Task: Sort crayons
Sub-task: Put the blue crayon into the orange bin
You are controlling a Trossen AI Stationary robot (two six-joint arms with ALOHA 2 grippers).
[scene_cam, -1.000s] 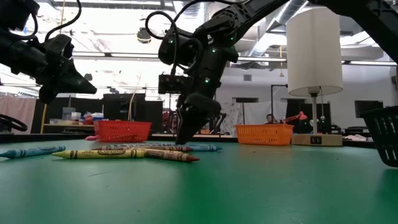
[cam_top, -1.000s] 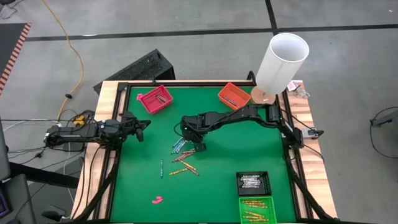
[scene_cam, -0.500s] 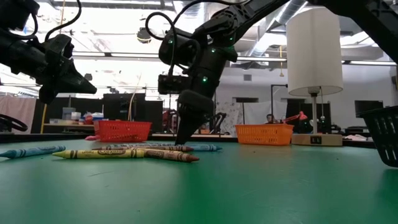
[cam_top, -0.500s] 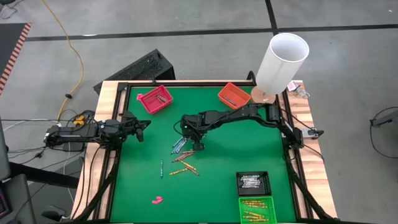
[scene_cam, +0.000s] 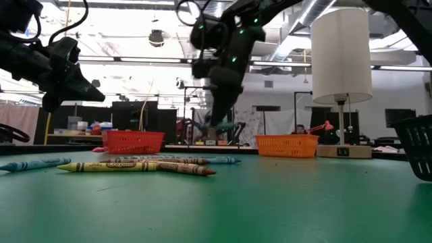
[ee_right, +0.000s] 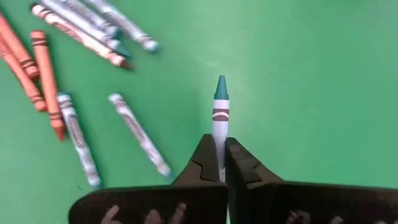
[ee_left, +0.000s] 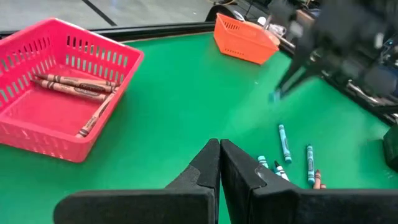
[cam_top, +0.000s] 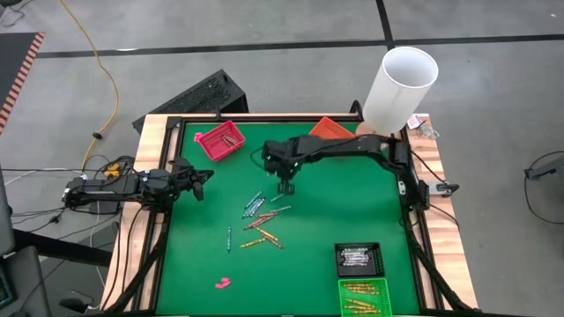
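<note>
Several crayons (cam_top: 260,220) lie loose on the green mat (cam_top: 335,211) near its middle, blue-teal, yellow-orange and reddish. My right gripper (cam_top: 285,185) hangs above the mat just beyond that heap, shut on one teal crayon (ee_right: 220,115); the low view shows it well above the table (scene_cam: 221,125). My left gripper (ee_left: 219,147) is shut on nothing and waits at the mat's left edge (cam_top: 204,178). Reddish crayons lie in the red basket (ee_left: 59,93). My right gripper pinches the teal crayon by its rear part (ee_right: 219,138) between its two fingers. The crayon lies about level, crosswise to the fingers, and sticks out from between them, its teal point (ee_right: 221,86) leading. The fingers slant steeply down from above. The crayon is lifted clear of the mat.
The red basket (cam_top: 218,141) stands at the far left and an orange basket (cam_top: 328,129) at the far right, partly under my right arm. A black tray (cam_top: 359,258) and a green tray (cam_top: 363,298) sit near right. A white lamp (cam_top: 401,84) and a pink lump (cam_top: 222,283) also show.
My right gripper has shut on the teal crayon at the heap, then risen and gone toward the far edge. The crayon has come up clear of the mat; the other crayons have stayed where they were.
</note>
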